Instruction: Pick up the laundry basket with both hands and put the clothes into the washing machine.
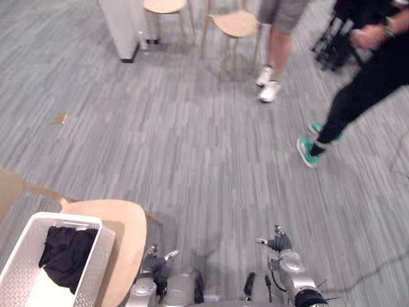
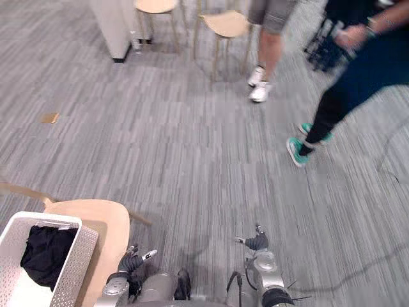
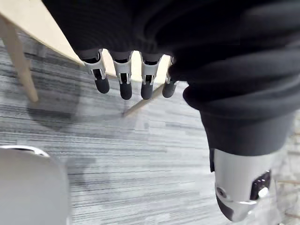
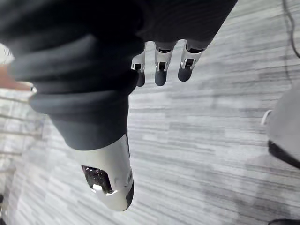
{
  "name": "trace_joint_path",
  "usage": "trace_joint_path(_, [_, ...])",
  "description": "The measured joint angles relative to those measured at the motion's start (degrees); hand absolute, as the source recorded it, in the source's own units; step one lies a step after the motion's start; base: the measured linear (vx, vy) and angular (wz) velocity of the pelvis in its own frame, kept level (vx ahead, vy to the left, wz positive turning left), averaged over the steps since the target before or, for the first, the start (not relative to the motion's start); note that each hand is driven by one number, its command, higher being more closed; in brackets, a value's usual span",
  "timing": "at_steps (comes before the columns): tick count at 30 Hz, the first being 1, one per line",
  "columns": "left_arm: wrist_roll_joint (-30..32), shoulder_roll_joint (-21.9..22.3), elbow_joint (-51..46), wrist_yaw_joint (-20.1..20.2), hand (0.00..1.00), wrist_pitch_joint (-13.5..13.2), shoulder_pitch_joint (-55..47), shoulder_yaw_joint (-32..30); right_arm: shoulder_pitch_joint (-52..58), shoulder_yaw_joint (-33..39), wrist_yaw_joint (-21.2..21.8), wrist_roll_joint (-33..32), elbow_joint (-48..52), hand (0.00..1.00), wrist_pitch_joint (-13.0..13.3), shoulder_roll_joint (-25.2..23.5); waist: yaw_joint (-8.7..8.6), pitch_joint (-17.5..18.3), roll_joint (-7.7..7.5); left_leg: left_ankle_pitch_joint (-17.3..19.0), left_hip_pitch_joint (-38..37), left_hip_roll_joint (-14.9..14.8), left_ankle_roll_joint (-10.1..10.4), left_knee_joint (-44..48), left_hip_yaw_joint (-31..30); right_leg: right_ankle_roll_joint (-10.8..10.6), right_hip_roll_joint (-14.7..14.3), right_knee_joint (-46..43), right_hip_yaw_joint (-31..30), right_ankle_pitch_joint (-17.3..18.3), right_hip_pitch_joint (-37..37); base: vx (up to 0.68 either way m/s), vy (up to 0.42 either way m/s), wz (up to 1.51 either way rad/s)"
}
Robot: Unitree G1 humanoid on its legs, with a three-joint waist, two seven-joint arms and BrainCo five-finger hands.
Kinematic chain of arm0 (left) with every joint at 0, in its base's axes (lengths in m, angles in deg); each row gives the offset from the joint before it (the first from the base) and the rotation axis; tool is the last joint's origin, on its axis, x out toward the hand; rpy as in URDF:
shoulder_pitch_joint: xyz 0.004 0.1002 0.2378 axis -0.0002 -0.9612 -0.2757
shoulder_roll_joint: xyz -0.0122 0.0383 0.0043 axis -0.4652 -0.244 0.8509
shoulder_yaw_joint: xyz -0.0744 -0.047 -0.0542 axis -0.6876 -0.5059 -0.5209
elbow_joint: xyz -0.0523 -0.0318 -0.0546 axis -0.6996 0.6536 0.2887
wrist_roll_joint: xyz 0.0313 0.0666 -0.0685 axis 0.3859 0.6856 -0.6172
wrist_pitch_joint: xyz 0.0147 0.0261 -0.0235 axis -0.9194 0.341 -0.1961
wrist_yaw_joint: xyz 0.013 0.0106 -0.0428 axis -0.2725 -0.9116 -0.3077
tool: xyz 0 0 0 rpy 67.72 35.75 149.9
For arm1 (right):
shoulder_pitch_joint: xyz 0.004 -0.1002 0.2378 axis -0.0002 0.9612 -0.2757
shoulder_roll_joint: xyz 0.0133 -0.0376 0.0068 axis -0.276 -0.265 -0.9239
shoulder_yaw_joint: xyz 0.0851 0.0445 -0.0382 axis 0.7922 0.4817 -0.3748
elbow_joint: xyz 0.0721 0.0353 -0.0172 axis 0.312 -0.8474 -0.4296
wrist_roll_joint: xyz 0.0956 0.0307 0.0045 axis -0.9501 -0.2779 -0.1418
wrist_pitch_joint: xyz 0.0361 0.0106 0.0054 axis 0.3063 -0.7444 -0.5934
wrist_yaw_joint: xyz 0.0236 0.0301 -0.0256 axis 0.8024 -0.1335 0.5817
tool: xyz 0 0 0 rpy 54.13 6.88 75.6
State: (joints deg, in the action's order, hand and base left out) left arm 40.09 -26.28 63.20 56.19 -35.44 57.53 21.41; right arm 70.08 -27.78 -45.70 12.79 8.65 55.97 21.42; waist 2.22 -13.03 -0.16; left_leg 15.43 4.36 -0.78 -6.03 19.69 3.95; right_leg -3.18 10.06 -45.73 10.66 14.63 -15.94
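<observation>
Both held low with fingers slack and empty, the left robot hand (image 1: 153,263) hangs just beside the pale wooden chair (image 1: 128,224) carrying the white laundry basket (image 1: 94,262) of dark clothes (image 1: 64,256) — the right robot hand (image 1: 280,244) well apart from it above grey floor (image 1: 204,160) — with two people's legs (image 1: 276,51) far beyond.

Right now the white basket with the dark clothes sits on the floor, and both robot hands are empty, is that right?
Not quite. The white basket with the dark clothes sits on a wooden chair, not on the floor; the left eye view shows it. The left hand and right hand are indeed empty.
</observation>
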Motion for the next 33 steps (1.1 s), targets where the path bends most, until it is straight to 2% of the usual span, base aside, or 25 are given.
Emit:
trace_joint_path(1, [0.0,0.2,0.0,-0.1,0.0,0.1,1.0,0.0,0.4,0.1,-0.1,0.0,0.8,0.0,0.0,0.1,0.11,0.0,0.25,-0.1,0.1,0.2,0.1,-0.5,-3.6,0.2,-3.3,4.1,-5.8,0.9,-1.7,0.4,-0.184,1.96])
trace_joint_path(2, [0.0,0.5,0.1,-0.2,0.0,0.1,2.0,0.3,1.1,0.1,-0.1,-0.1,2.3,0.0,0.0,0.3,-0.36,-0.1,0.49,-0.6,0.6,0.8,0.9,-0.7,-9.4,-0.4,-8.0,9.1,-16.0,0.9,-3.7,0.3,-0.198,1.98])
trace_joint_path(3, [0.0,0.6,0.3,-0.4,0.0,0.1,2.8,0.6,1.4,0.2,-0.1,-0.1,2.8,0.0,0.0,0.4,-1.24,-0.1,0.51,-0.7,1.1,1.4,1.2,-0.3,-13.0,-1.3,-9.6,12.0,-21.1,0.5,-4.2,0.38,-0.286,3.02])
trace_joint_path(4, [0.1,1.1,0.8,-1.0,0.0,0.4,4.9,1.3,3.4,1.4,-0.6,-1.1,4.6,0.0,0.0,0.2,-1.56,0.0,0.01,0.4,1.8,3.7,5.3,2.6,-18.9,-4.9,-8.8,21.1,-26.1,-4.2,-3.4,0.4,-0.333,2.94])
trace_joint_path(5, [0.1,1.7,0.0,-1.1,0.0,0.3,5.1,1.1,5.2,1.9,-1.3,-1.2,5.2,0.0,-0.1,-0.4,-0.37,0.0,-1.53,2.9,1.4,5.6,8.0,5.4,-21.3,-5.6,-6.4,25.2,-24.9,-10.1,-2.9,0.4,-0.363,2.62])
trace_joint_path(6, [0.0,2.9,0.1,-1.5,0.0,0.4,5.4,0.5,4.9,2.0,-1.3,-1.2,5.3,0.0,-0.2,0.4,0.17,-0.2,0.38,4.0,1.8,4.8,9.0,7.7,-22.9,-4.8,-6.6,23.1,-22.1,-8.9,-2.1,0.4,-0.398,1.9])
trace_joint_path(7, [0.0,5.0,-0.8,-2.2,0.0,0.2,4.4,1.0,4.4,2.0,-1.3,-1.2,5.9,0.0,-0.2,1.7,0.9,0.7,2.61,2.9,4.4,2.3,11.4,9.0,-24.0,-4.4,-6.8,23.1,-16.9,-8.9,-0.9,0.31,-0.377,1.6])
trace_joint_path(9, [0.0,6.6,-1.3,-2.2,0.0,0.1,3.4,1.6,4.3,2.2,-1.3,-1.2,8.1,0.0,0.1,2.3,1.68,1.4,3.67,1.3,4.7,0.4,14.1,6.9,-23.3,-2.5,-6.0,24.5,-10.9,-7.7,1.6,0.23,-0.322,1.7])
trace_joint_path(10, [0.0,6.6,-1.2,-2.1,0.0,0.2,3.4,2.5,4.0,2.5,-1.4,-1.2,8.8,0.0,0.3,2.3,1.66,1.4,3.79,-0.2,5.2,-1.7,15.4,5.1,-19.0,-1.5,-5.1,26.0,-5.6,-7.0,4.2,0.13,-0.261,2.04])
trace_joint_path(12, [0.0,6.5,-1.2,-2.1,0.0,0.2,3.9,3.3,4.2,3.5,-1.5,-1.2,8.7,0.0,0.9,2.5,1.32,1.2,3.32,-1.1,6.2,-4.8,14.3,2.9,-6.9,-0.7,-3.3,29.3,1.8,-6.6,8.5,0.08,-0.188,2.19])
trace_joint_path(13, [0.1,6.3,-1.2,-2.1,0.0,0.1,3.8,4.7,4.4,4.4,-1.6,-1.2,8.5,0.0,0.9,2.8,1.12,1.2,3.13,-2.6,6.2,-7.4,11.7,0.5,6.0,-0.6,-1.8,31.7,6.8,-6.6,11.2,0.04,-0.056,2.1])
trace_joint_path(14, [0.2,6.1,-1.2,-2.1,0.0,0.1,3.6,5.7,4.2,4.7,-1.6,-1.2,8.2,0.0,1.0,3.4,0.37,1.3,3.32,-4.2,6.0,-8.7,9.8,-1.5,14.0,-0.6,-1.0,32.8,9.9,-6.6,12.3,0.04,-0.006,1.91])
trace_joint_path(16, [0.6,4.8,-0.5,-2.0,0.0,0.3,3.2,7.0,3.3,5.5,-1.6,-1.2,7.4,0.0,1.1,3.7,0.17,1.8,4.09,-8.0,5.8,-8.8,7.7,-4.2,20.4,-1.5,0.8,32.9,14.6,-6.3,12.9,0.07,0.126,1.35])
trace_joint_path(18, [0.6,2.9,-0.1,-1.6,0.0,0.3,3.0,7.3,3.3,6.2,-1.6,-1.2,7.0,0.0,1.1,3.3,0.3,1.3,3.24,-8.4,6.5,-7.7,7.1,-3.4,21.4,-2.4,2.3,33.7,17.8,-6.8,14.6,0.07,0.178,0.97])
trace_joint_path(21, [0.9,0.2,0.7,-1.0,0.0,0.4,1.5,7.3,4.1,6.3,-1.5,-1.0,6.5,0.0,1.0,1.4,0.32,2.2,1.15,-8.0,6.3,-4.3,6.5,-2.8,18.6,-3.9,4.9,34.3,22.6,-6.5,18.7,0.08,0.171,0.86])
trace_joint_path(22, [1.1,-0.2,1.1,-1.0,0.0,0.4,1.2,7.3,4.1,6.4,-1.5,-0.9,6.5,0.0,1.1,1.7,0.33,2.4,0.93,-6.7,5.9,-3.2,4.8,-2.9,18.0,-5.6,6.4,31.8,23.3,-5.6,18.8,0.07,0.216,0.63])
trace_joint_path(23, [1.2,-0.5,2.9,-1.0,0.0,0.4,1.1,7.3,3.8,6.9,-1.5,-0.4,6.4,0.0,1.0,2.4,0.15,2.3,0.79,-4.1,4.7,-1.3,4.0,-3.2,17.1,-7.0,10.2,22.9,23.0,-4.1,17.3,0.07,0.226,0.71])
trace_joint_path(24, [1.2,-0.5,3.6,-1.0,0.0,0.4,1.1,7.3,3.8,7.3,-1.6,0.2,6.5,0.0,0.8,2.8,-0.36,2.3,0.83,-3.8,2.9,0.3,3.5,-3.9,16.0,-5.1,14.2,12.3,21.2,-4.8,14.4,0.05,0.206,0.67])
trace_joint_path(25, [1.2,-0.6,3.8,-1.0,0.0,0.4,1.0,7.4,4.0,7.3,-1.5,0.4,6.5,0.0,0.5,3.0,-0.8,2.2,0.7,-3.5,1.7,1.1,3.1,-4.1,15.3,-1.0,15.7,6.4,18.7,-5.8,12.2,0.1,0.185,0.72])
trace_joint_path(26, [1.2,-1.3,3.9,-1.0,0.0,0.5,0.8,7.4,4.1,6.6,-1.5,1.3,6.5,0.0,0.0,3.0,-1.32,2.1,0.62,-3.0,-0.1,1.9,2.5,-4.0,12.9,1.7,15.0,-3.0,11.0,-4.1,7.6,0.14,0.174,0.73])
trace_joint_path(28, [1.3,-1.9,4.4,-1.0,0.0,0.6,0.6,7.3,4.3,5.6,-1.6,1.9,7.8,0.0,-0.1,3.0,-1.74,2.3,0.29,-3.0,-1.4,2.1,2.4,-4.6,11.0,-1.2,10.8,-4.3,4.7,-1.3,4.5,0.11,0.093,0.76])
trace_joint_path(30, [1.3,-2.6,5.0,-1.0,0.0,0.6,0.8,7.0,4.2,4.9,-1.6,2.6,10.7,0.0,-0.1,3.4,-1.71,2.6,-0.3,-3.6,-1.5,3.0,2.1,-5.2,8.3,-2.8,6.2,3.7,0.6,0.6,2.7,0.14,0.011,0.7])
trace_joint_path(31, [1.3,-2.7,5.1,-1.0,0.0,0.6,0.7,6.8,3.9,4.9,-1.6,3.3,12.3,0.0,-0.1,4.0,-1.75,2.6,-0.35,-3.9,-1.3,3.2,2.5,-5.3,6.7,-3.3,3.3,11.6,-2.5,0.7,2.6,0.17,-0.048,0.95])
trace_joint_path(32, [1.3,-2.7,5.5,-1.0,0.0,0.4,0.8,6.8,3.6,4.9,-1.6,3.9,14.3,0.0,0.0,5.1,-1.71,2.6,-0.3,-4.3,-0.9,3.8,3.2,-5.3,3.9,-4.5,-0.1,21.6,-8.1,-0.6,3.0,0.21,-0.094,1.15])
trace_joint_path(33, [1.3,-2.8,5.8,-1.0,0.0,0.4,0.9,6.7,3.6,5.0,-1.6,4.5,15.3,0.0,0.0,5.7,-1.91,2.6,-0.16,-4.5,-0.7,4.0,3.5,-5.1,2.4,-4.1,-1.0,23.4,-10.0,-4.3,3.8,0.22,-0.14,1.27])
